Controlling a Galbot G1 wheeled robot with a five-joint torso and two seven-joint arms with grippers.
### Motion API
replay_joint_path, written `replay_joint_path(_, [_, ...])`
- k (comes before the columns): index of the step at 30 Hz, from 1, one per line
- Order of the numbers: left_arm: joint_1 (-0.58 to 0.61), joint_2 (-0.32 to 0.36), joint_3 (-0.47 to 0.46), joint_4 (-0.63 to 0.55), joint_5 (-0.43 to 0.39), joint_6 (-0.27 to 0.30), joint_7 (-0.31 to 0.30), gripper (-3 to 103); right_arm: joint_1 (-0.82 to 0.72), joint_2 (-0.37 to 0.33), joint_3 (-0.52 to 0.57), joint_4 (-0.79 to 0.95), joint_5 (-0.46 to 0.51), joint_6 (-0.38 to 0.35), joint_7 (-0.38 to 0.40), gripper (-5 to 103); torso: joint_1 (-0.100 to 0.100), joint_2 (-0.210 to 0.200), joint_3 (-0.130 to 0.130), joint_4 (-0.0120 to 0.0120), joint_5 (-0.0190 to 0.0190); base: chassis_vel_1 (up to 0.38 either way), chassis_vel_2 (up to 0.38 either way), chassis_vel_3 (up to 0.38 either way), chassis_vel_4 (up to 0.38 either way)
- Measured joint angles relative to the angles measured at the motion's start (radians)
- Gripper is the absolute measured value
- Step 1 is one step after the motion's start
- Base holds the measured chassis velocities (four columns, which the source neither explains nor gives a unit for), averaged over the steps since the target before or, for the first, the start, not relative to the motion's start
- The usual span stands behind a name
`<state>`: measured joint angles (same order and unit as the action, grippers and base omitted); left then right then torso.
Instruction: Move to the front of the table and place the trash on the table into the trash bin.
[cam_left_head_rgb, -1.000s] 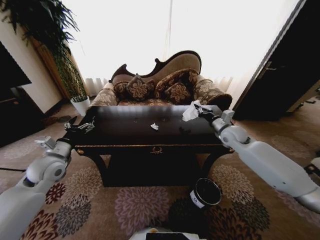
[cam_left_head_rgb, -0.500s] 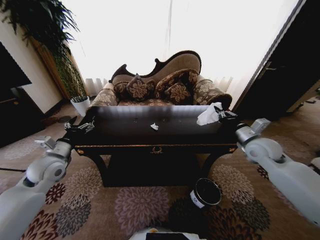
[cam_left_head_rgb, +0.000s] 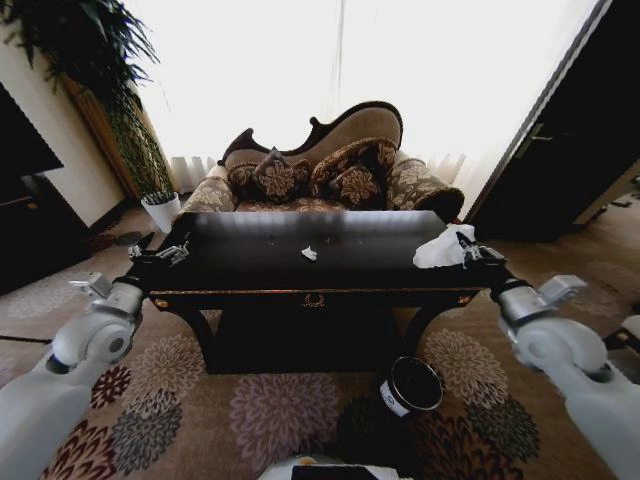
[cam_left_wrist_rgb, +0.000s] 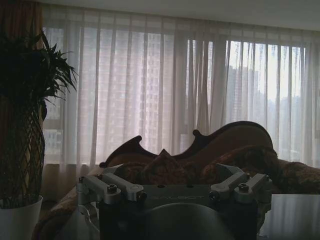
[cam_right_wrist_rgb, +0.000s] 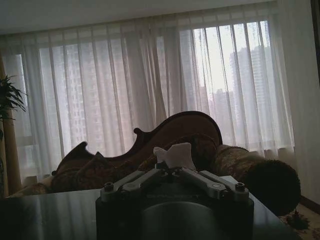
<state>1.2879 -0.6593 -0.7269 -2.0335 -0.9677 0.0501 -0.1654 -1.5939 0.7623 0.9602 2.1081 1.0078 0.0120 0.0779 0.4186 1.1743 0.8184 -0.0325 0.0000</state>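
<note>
My right gripper (cam_left_head_rgb: 462, 247), clamped on a crumpled white paper wad (cam_left_head_rgb: 443, 247), has swung right past the glossy black table's (cam_left_head_rgb: 260, 262) right edge. The small black cylindrical bin (cam_left_head_rgb: 410, 386) sits on the floor below, nearer and leftward. My left gripper (cam_left_head_rgb: 165, 250) idles at the table's left end, fingers spread.

Glossy dark wooden table (cam_left_head_rgb: 260, 262), crumpled white paper wad (cam_left_head_rgb: 443, 248), patterned carpet (cam_left_head_rgb: 250, 410)

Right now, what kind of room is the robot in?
Probably a living room or hotel lounge. There's a fancy sofa with patterned cushions, sheer curtains over tall windows, a flowered carpet and a potted plant beside the dark table.
</note>
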Motion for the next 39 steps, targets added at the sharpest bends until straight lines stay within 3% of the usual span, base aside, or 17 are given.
replay_joint_path(6, [0.0, 0.0, 0.0, 0.0, 0.0, 0.0, 0.0, 100, -0.125, 0.131, 0.033, 0.037, -0.025, 0.031, -0.011, 0, 0.0, 0.0, 0.0, -0.0002, 0.0, 0.0, 0.0, 0.0, 0.0])
replay_joint_path(17, [0.0, 0.0, 0.0, 0.0, 0.0, 0.0, 0.0, 100, -0.135, 0.213, -0.016, -0.037, -0.047, 0.057, -0.01, 0, 0.0, 0.0, 0.0, 0.0002, -0.0001, 0.0, 0.0, 0.0, 0.0])
replay_joint_path(29, [0.0, 0.0, 0.0, 0.0, 0.0, 0.0, 0.0, 100, -0.022, 0.298, -0.2, -0.412, -0.145, 0.147, -0.025, 0, 0.0, 0.0, 0.0, 0.0001, -0.0002, 0.0, 0.0, 0.0, 0.0])
replay_joint_path(39, [0.0, 0.0, 0.0, 0.0, 0.0, 0.0, 0.0, 100, 0.129, 0.348, -0.314, -0.714, -0.198, 0.172, -0.037, 0, 0.0, 0.0, 0.0, 0.0001, 0.0, 0.0, 0.0, 0.0, 0.0])
